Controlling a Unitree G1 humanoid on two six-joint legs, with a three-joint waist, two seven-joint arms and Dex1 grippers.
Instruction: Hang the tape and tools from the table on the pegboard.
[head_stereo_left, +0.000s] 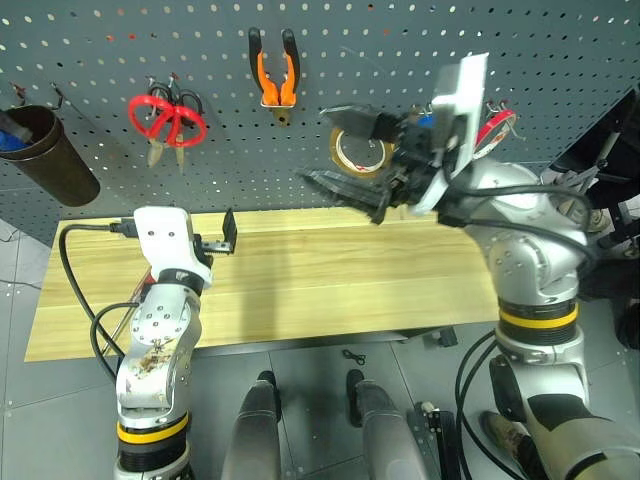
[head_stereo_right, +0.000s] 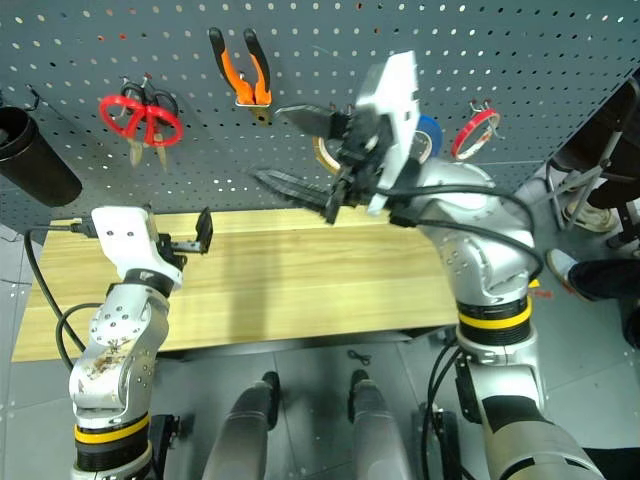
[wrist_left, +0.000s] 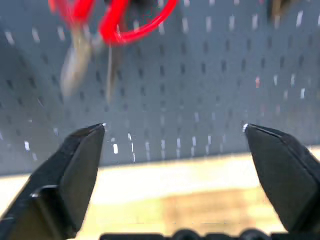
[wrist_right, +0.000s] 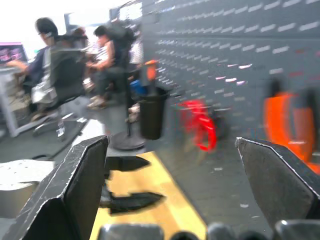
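Note:
The red-handled scissors (head_stereo_left: 167, 120) and the orange-and-black pliers (head_stereo_left: 274, 70) hang on the dark grey pegboard (head_stereo_left: 90, 45). The blue tape (head_stereo_right: 430, 135) peeks out on the board, half hidden behind my right wrist. My left gripper (head_stereo_left: 208, 240) is open and empty over the left part of the wooden table (head_stereo_left: 350, 280), below and right of the scissors (wrist_left: 115, 20). My right gripper (head_stereo_left: 315, 145) hovers open and empty in front of the board, pointing left, below the pliers.
A yellow tape roll (head_stereo_left: 360, 152) hangs behind the right gripper and a red roll (head_stereo_right: 475, 130) to its right. A dark cup (head_stereo_left: 45, 150) hangs at the board's left. People sit at desks (wrist_right: 60, 70) off to the left. A cable (head_stereo_left: 75, 270) trails over the table's left end.

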